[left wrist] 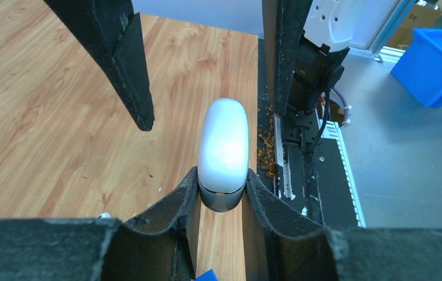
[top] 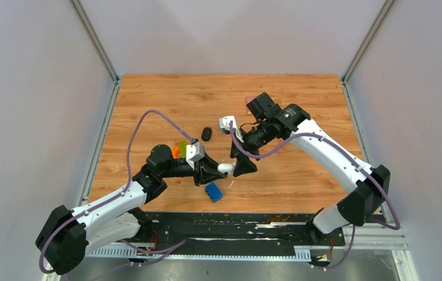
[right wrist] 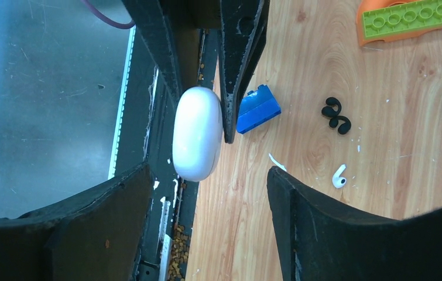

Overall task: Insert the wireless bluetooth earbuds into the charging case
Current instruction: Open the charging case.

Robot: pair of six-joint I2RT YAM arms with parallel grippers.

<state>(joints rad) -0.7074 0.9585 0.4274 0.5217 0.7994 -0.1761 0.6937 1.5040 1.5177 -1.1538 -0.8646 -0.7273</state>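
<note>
A wooden table top [top: 300, 105] with warm orange grain fills the middle. Plain pale grey walls [top: 31, 88] close it in on three sides, with slim metal posts [top: 94, 40] at the back corners. A black plate [top: 236, 229] edges the near side. Beyond lie grey floor [left wrist: 405, 170], a blue plastic bin [left wrist: 435, 64] and what may be a cardboard box [left wrist: 420, 23]. The light is soft and even.

The charging case [left wrist: 223, 153] sits in the left claw [left wrist: 221, 190], earbuds [right wrist: 339, 175] on table [right wrist: 382, 88].
</note>
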